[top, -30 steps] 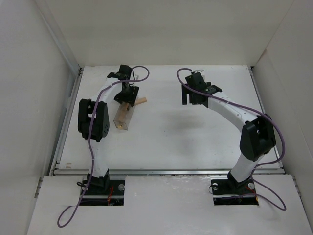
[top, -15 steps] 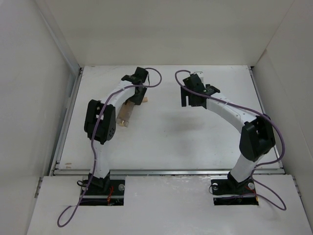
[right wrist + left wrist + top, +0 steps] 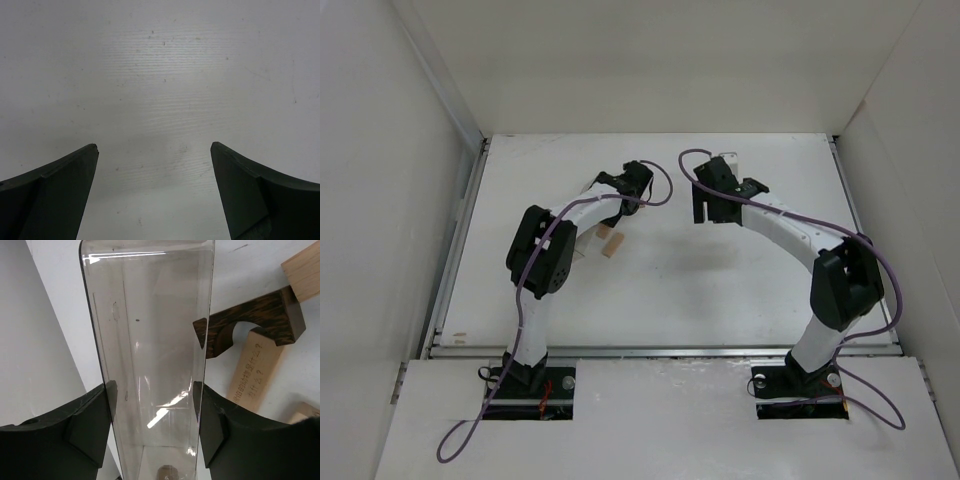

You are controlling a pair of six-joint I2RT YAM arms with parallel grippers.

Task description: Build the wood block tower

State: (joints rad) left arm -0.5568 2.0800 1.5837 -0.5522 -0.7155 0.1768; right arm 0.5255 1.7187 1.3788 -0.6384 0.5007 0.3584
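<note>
The left gripper (image 3: 152, 407) is clamped on the clear box (image 3: 150, 330), one finger on each long wall, in the centre of the left wrist view. A small brown shape shows inside the box at the bottom edge; what it is cannot be told. No tower stands. The blocks (image 3: 270, 340) lie loose on the table (image 3: 235, 260) at the right of that view: a dark arch block (image 3: 260, 322) touches a printed block (image 3: 252, 372), another tan one sits in the upper right corner, and another at the lower right edge. In the top view two tan blocks show, left of centre just below the left arm; the rest are hidden. The right gripper (image 3: 154, 145) hangs with jaws spread and empty over bare table, at upper centre of the top view. Hazards, as judged: the box hangs just beside the loose pieces, so any sideways swing or careless set-down would likely scatter them. Its smooth walls may slip between the fingers. While the left gripper carries the box, it cannot pick blocks. Both wrists stand near each other, so a reach by either arm risks contact.
</note>
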